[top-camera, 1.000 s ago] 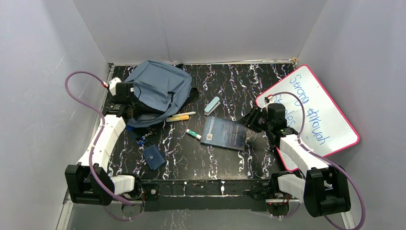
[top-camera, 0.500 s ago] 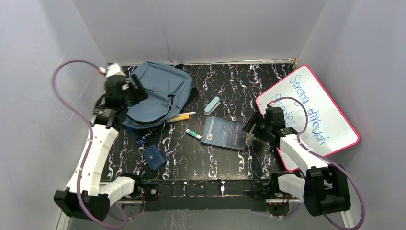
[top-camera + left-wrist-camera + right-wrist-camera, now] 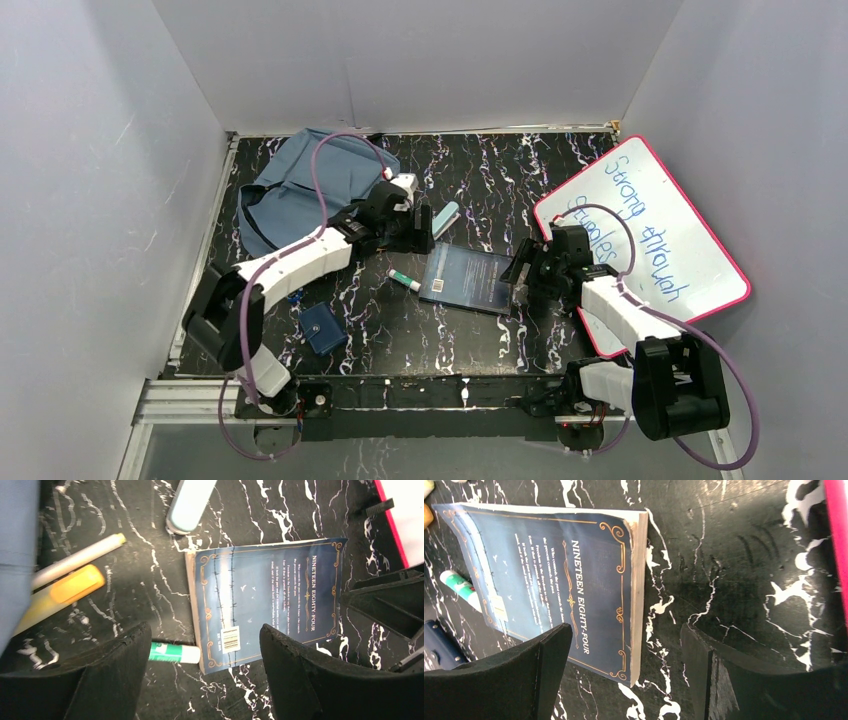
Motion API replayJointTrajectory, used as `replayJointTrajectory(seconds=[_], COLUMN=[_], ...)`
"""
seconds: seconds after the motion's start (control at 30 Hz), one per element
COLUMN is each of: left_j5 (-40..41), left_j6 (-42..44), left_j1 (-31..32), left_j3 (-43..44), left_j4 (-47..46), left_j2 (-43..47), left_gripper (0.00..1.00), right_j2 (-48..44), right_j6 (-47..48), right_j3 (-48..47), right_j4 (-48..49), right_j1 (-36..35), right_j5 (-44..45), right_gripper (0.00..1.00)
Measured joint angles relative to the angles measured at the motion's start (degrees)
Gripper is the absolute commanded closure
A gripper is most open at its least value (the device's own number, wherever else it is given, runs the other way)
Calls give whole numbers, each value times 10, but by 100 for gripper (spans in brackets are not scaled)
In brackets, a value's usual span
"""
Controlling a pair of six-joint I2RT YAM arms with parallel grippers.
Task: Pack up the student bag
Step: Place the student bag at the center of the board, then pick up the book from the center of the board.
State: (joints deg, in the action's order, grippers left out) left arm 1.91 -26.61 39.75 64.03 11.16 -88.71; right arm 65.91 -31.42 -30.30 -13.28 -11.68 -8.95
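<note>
The slate-blue student bag (image 3: 290,190) lies at the back left of the table. A dark blue book (image 3: 470,279) lies flat mid-table; it also shows in the left wrist view (image 3: 265,595) and the right wrist view (image 3: 554,580). My left gripper (image 3: 425,238) is open and empty, just left of the book, above a green-and-white glue stick (image 3: 175,653). My right gripper (image 3: 518,280) is open and empty at the book's right edge, its jaws either side of that edge (image 3: 639,595).
A light teal stapler (image 3: 444,219) lies behind the book. A yellow highlighter (image 3: 65,592) and a white pen (image 3: 80,560) lie by the bag. A small dark-blue pouch (image 3: 323,329) sits front left. A pink-framed whiteboard (image 3: 650,230) leans at the right.
My left arm has swung from the bag's left side across to mid-table, beside the book. The bag has flattened and shifted left. My right gripper has edged slightly toward the book.
</note>
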Motion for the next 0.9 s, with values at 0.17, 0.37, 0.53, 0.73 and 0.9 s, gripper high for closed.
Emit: replayJointTrajectory(seconds=[0.17,0.37,0.53,0.73,0.9], left_j5=[-58,-115,-125,-131,-139], left_j6=[1,0,2,4,5], left_j1=[0,0,0,0,7], left_j3=[0,1,1,1,3], left_j4=[-35,-59,-66,-75,-77], left_j2=[-52,-108,-136,-160,-174], left_gripper=[26,30,33,40,43], right_j2=[9,11,20,33,57], right_j6=[14,22,26,31,31], right_j3=[1,1,2,2,2], right_j4=[10,15,19,31,45], right_j1=[0,0,0,0,0], right_j5=[-33,-36,-36,-37,-49], right_gripper=[13,14,18,23,28])
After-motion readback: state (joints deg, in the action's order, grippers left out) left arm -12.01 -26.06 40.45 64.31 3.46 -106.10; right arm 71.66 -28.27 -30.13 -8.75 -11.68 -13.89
